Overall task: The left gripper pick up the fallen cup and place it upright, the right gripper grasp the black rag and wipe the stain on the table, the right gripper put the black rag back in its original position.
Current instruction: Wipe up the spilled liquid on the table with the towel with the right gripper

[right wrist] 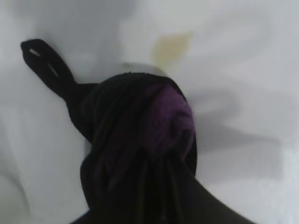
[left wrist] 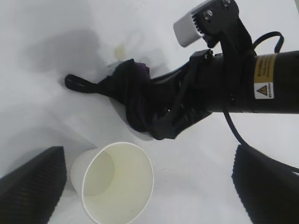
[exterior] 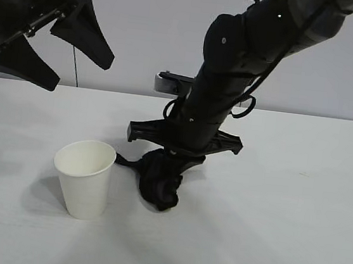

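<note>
R gripper (exterior: 172, 160) pinched on black rag (exterior: 160, 182), angled steeply down, rag pressed on table (exterior: 295, 209) by faint yellow stain (right wrist: 172, 45). Cup (exterior: 84, 177) upright just beside rag. L gripper (exterior: 55, 51) spread wide, raised at upper left.

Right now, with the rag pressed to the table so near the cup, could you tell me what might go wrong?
1. The black rag in the right gripper works right beside the upright cup; a wide stroke could knock it over.
2. The rag's tail trails toward the cup and might snag it.
3. A yellowish stain shows just past the rag; the wipe may miss or smear it.
</note>
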Robot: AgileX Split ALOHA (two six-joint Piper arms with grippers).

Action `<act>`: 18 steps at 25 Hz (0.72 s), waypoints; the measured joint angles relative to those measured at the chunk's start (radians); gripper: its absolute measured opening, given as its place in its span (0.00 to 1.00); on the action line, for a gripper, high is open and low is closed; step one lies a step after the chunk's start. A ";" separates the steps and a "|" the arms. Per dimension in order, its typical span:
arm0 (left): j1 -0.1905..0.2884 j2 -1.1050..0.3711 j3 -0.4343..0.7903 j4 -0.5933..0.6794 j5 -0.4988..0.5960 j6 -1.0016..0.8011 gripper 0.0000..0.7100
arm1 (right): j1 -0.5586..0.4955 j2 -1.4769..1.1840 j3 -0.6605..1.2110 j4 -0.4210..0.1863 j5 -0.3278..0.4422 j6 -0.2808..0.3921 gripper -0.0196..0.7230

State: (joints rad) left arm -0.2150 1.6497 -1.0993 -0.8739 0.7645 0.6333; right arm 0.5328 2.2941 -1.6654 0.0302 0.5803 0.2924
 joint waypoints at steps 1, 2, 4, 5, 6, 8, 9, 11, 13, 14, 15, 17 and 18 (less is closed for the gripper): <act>0.000 0.000 0.000 0.000 -0.002 0.000 0.98 | -0.012 0.001 -0.003 -0.016 0.001 0.020 0.08; 0.000 0.000 0.000 0.000 -0.002 0.000 0.98 | -0.029 0.001 -0.005 -0.030 0.005 0.030 0.08; 0.000 0.000 0.000 0.000 -0.007 0.000 0.98 | -0.067 0.001 -0.005 -0.039 0.022 0.043 0.08; 0.000 0.000 0.000 0.000 -0.011 0.000 0.98 | -0.089 0.001 -0.005 -0.045 0.031 0.045 0.08; 0.000 0.000 0.000 0.000 -0.012 0.000 0.98 | -0.106 -0.002 -0.005 -0.050 0.039 0.047 0.08; 0.000 0.000 0.000 0.000 -0.013 0.000 0.98 | -0.146 -0.005 -0.005 -0.070 0.060 0.047 0.08; 0.000 0.000 0.000 0.000 -0.014 0.000 0.98 | -0.166 -0.006 -0.006 -0.076 0.069 0.047 0.08; 0.000 0.000 0.000 0.000 -0.014 0.000 0.98 | -0.202 -0.006 -0.009 -0.081 0.087 0.043 0.08; 0.000 0.000 0.000 0.000 -0.014 0.000 0.98 | -0.239 -0.010 -0.009 -0.085 0.103 0.032 0.08; 0.000 0.000 0.000 0.000 -0.017 0.000 0.98 | -0.253 -0.011 -0.009 -0.087 0.112 0.023 0.08; 0.000 0.000 0.000 0.000 -0.019 0.000 0.98 | -0.266 -0.013 -0.009 -0.090 0.120 0.015 0.08; 0.000 0.000 0.000 0.000 -0.024 0.000 0.98 | -0.283 -0.016 -0.009 -0.093 0.138 -0.008 0.08; 0.000 0.000 0.000 0.000 -0.029 0.000 0.98 | -0.287 -0.019 -0.009 -0.095 0.146 -0.020 0.08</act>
State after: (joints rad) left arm -0.2150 1.6497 -1.0993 -0.8739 0.7353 0.6329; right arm 0.2459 2.2750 -1.6740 -0.0645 0.7260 0.2727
